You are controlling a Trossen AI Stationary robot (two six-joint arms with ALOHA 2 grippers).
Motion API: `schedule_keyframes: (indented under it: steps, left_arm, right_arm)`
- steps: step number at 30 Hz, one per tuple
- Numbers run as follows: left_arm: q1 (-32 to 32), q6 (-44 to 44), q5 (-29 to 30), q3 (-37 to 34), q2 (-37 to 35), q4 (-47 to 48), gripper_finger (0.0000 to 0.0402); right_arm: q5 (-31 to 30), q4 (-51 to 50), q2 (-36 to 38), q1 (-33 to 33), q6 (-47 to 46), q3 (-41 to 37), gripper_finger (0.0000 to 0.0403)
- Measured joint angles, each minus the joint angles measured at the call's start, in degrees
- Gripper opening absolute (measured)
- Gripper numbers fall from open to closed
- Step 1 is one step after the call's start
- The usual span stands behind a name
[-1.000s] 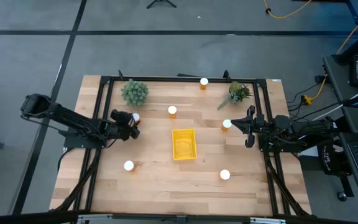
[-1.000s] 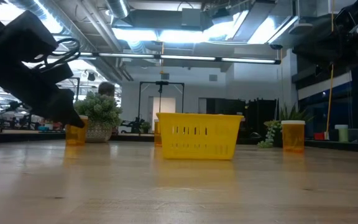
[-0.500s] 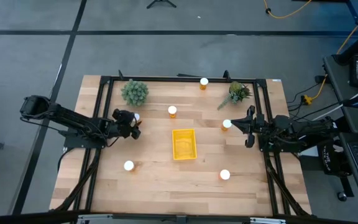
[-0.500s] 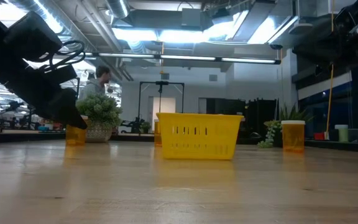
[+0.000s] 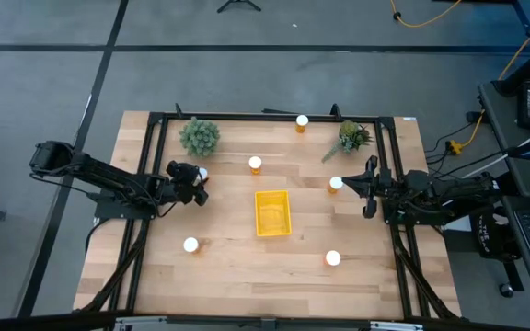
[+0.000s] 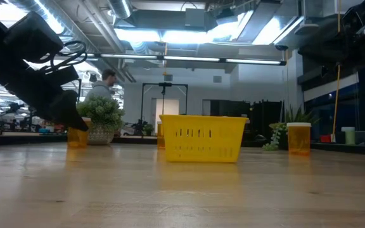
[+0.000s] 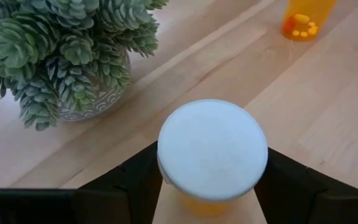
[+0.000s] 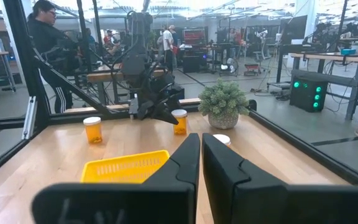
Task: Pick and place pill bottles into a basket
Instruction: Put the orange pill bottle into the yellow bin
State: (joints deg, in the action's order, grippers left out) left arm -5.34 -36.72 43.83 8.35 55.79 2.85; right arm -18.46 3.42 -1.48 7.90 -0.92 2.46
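On table: six pill bottles; one basket; two plants.

We find no writing that we can read in any of these views. The pill bottles carry plain white caps and bare orange sides, with no label we can make out. The yellow basket has no mark on it, and the plant pot shows only a scale pattern, not letters. The wooden table is unmarked. Far back in the room we see green lights on a dark box, but no words.
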Motion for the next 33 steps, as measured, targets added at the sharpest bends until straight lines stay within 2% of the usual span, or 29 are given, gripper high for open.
schedule_keyframes:
  steps: [9, 22, 27, 33]
  left_arm:
    - [0.0, 0.01, -0.01, 0.01, -0.01, -0.47, 0.0221]
    - [-0.2, 1.26, -0.53, 0.01, -0.02, -2.86, 0.0209]
    - [-0.2, 6.41, -4.02, 0.01, -0.02, -9.32, 0.0208]
    - [-0.2, 11.79, -12.82, 0.06, -0.02, -19.34, 0.0208]
  right_arm:
    - [0.0, 0.0, 0.0, 0.0, -0.01, 0.0, 0.0023]
    - [0.0, 0.0, 0.0, -0.01, -0.05, 0.0, 0.0023]
    - [0.0, -0.01, 0.0, 0.0, -0.08, 0.0, 0.0023]
    - [0.0, 0.0, 0.0, -0.02, -0.08, 0.0, 0.0023]
